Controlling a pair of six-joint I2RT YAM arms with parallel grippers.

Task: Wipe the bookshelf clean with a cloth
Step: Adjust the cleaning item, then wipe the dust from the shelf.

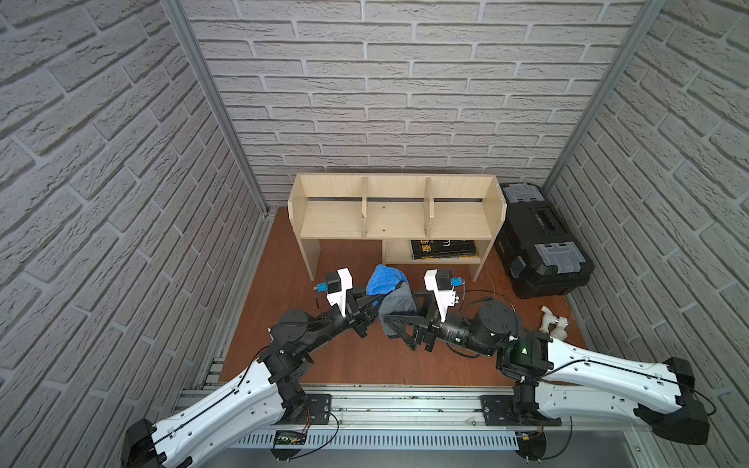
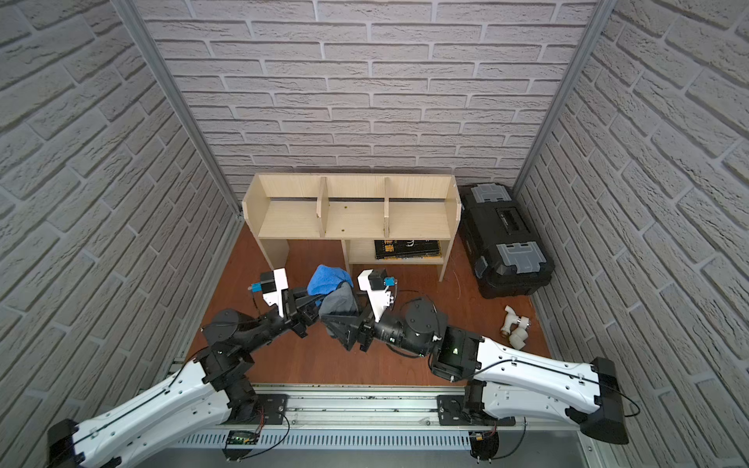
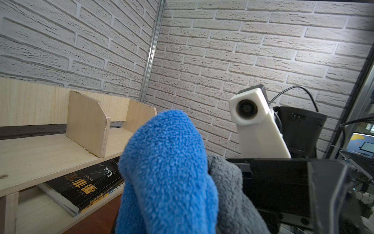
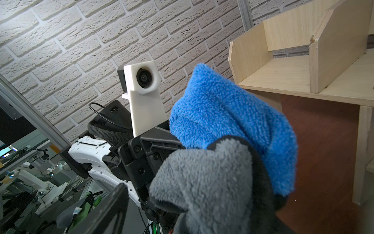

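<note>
Left gripper (image 1: 371, 303) jaws clamped on cloth (image 1: 385, 281), aloft at bookshelf's (image 1: 332, 221) 6 o'clock. Right gripper (image 1: 399, 324) jaws spread by grey fold, grip unclear. Risk: opposing pulls tug cloth free; close wrists may collide.

A black toolbox (image 1: 539, 243) stands near what look like pipe fittings (image 1: 554, 324); a black book (image 1: 444, 248) lies flat.

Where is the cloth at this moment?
In both top views the cloth is held by the left gripper, in front of the bookshelf's middle, with the right gripper beside it.
</note>
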